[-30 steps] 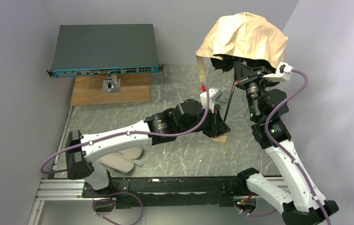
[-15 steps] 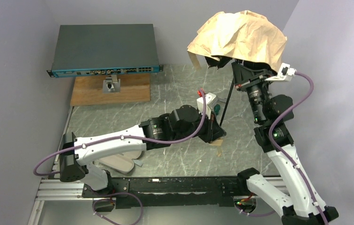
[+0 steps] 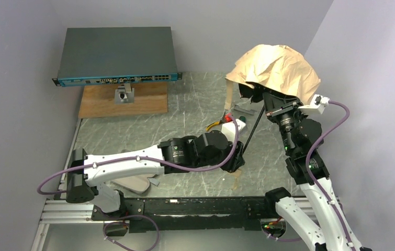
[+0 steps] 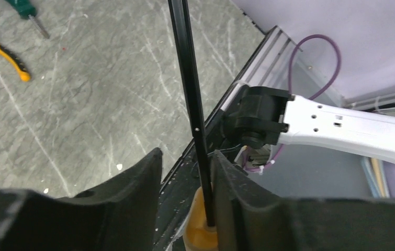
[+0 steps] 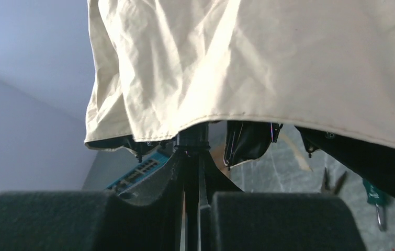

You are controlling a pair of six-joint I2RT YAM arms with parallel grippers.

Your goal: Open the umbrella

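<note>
Top external view is showing the umbrella (image 3: 268, 78) being held up over the right side of the marble-patterned table (image 3: 184, 104), partly spread. Its tan canopy (image 3: 279, 65) is hanging in loose folds above the right arm, with the strap (image 3: 229, 94) dangling from the left edge. The black shaft (image 3: 253, 130) is slanting down and left from under the canopy to the left gripper (image 3: 237, 163), and the cream handle (image 3: 235, 179) is poking out just below that gripper.

The right gripper (image 3: 264, 99) is reaching up under the canopy. In the right wrist view its fingers (image 5: 284, 219) are pressing together on the black shaft (image 5: 192, 157) just under the fabric (image 5: 268, 63), so it is gripping the umbrella.

In the left wrist view the shaft (image 4: 190, 99) is passing between the fingers (image 4: 132, 183) of the left gripper (image 4: 186, 180), lying against one finger with a gap showing on the other side, and the handle (image 4: 199, 236) is sitting low between them. This pincer is not actually clamping.

A pale pink sleeve (image 3: 135, 180) is lying on the table under the left arm. Yellow-handled pliers (image 3: 215, 124) and a green-handled screwdriver (image 3: 240, 122) are lying near the table's middle, just beyond the left wrist. A network switch (image 3: 116, 52) is sitting at the far left, overhanging a wooden board (image 3: 148, 99).
</note>
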